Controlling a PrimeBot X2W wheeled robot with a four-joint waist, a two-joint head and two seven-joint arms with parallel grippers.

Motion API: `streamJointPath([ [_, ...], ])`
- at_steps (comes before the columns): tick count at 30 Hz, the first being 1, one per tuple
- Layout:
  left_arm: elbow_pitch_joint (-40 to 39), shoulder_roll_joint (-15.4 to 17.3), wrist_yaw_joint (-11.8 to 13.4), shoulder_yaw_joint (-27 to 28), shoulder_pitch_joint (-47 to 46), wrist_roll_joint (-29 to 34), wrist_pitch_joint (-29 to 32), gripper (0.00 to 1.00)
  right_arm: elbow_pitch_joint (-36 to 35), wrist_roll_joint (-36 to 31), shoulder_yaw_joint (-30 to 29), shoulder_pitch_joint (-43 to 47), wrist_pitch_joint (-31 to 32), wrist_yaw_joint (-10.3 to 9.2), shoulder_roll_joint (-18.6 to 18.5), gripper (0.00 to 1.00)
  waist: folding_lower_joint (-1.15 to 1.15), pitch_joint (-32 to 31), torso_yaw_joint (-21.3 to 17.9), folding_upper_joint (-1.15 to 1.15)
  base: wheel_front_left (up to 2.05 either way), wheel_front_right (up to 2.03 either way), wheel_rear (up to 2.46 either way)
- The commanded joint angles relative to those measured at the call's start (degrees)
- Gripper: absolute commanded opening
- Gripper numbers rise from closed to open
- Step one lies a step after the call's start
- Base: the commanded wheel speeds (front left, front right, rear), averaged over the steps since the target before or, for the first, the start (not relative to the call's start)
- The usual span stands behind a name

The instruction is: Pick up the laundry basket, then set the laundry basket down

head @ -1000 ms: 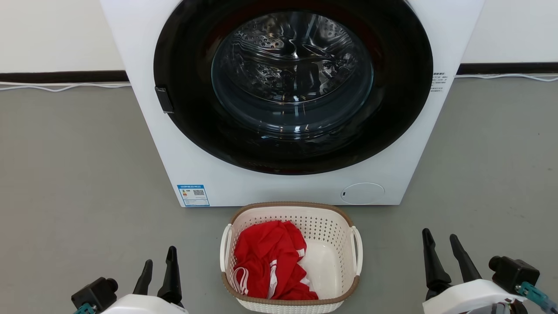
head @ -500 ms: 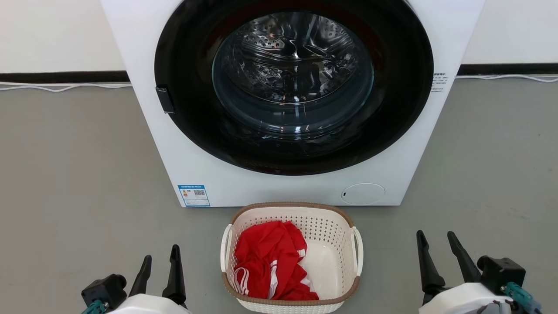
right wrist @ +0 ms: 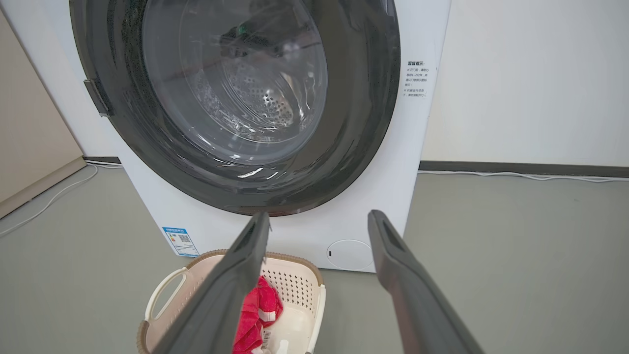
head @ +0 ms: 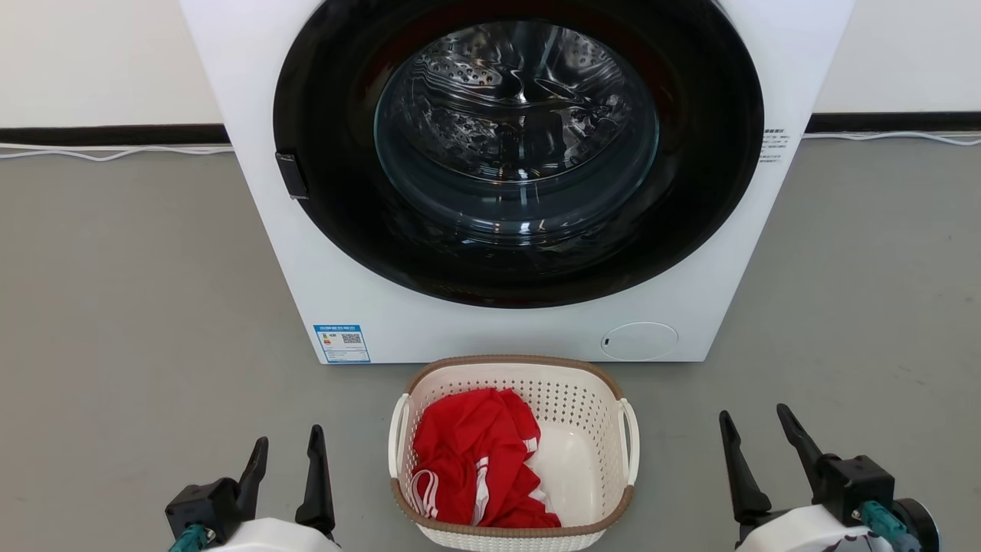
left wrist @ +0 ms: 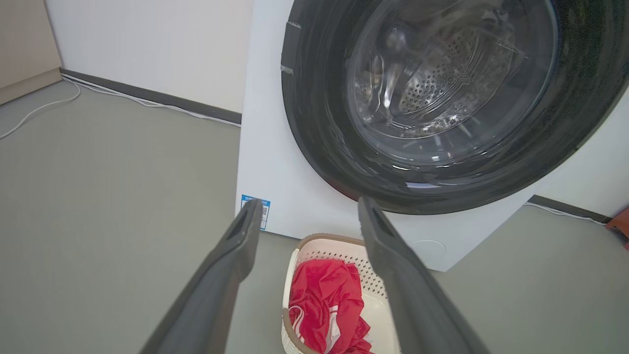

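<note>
The cream laundry basket point(head: 582, 399) with a brown woven-look rim and white side loop handles stands on the grey floor just in front of the washing machine. A red garment point(head: 471, 456) lies in its left half. My left gripper point(head: 290, 438) hovers open to the basket's left, nothing between its fingers. My right gripper point(head: 755, 422) is open on the basket's right, farther off. The left wrist view shows the basket point(left wrist: 324, 248) low between the open left gripper point(left wrist: 307, 204) fingers. In the right wrist view the basket point(right wrist: 295, 285) sits at the lower left behind the open right gripper point(right wrist: 319, 216).
A large white washing machine point(head: 383, 307) with a dark round glass door point(head: 517, 146) fills the back centre. White cables point(head: 115, 153) run along the dark skirting at the wall. Bare grey floor point(head: 138, 307) spreads to both sides of the basket.
Both grippers have shifted inward toward the basket, the left one rightward and the right one leftward and slightly lower. The basket has not moved.
</note>
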Motion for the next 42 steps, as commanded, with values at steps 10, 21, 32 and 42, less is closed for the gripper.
streamJointPath([
  [10, -1.7, 0.6, 1.0, 1.2, -0.9, 4.8, -1.8, 1.00, -0.3, -5.2, 1.1, -1.6, -2.3, 0.41, -0.7, 1.00, 0.00, 0.4, -0.1, 0.00, 0.00, 0.00, 0.00],
  [21, -1.6, 0.6, 0.8, 1.5, -0.8, 4.9, -1.8, 1.00, 0.5, -4.4, -0.2, -1.7, -2.3, 0.41, -0.7, 1.00, 0.00, 0.5, -0.2, 0.00, 0.00, 0.00, 0.00],
  [32, -1.8, 0.6, 1.0, 1.1, -2.1, 4.2, -1.8, 1.00, 1.2, -4.2, -1.7, -3.2, -2.3, 0.41, -0.7, 1.00, 0.00, 3.2, 0.2, 0.00, 0.00, 0.00, 0.00],
  [42, -0.2, 0.6, 0.4, -0.4, -9.2, 4.0, -1.8, 1.00, 3.2, -4.0, -2.7, -10.8, -2.3, 0.41, -0.7, 1.00, 0.00, 13.2, -0.5, 0.00, 0.00, 0.00, 0.00],
])
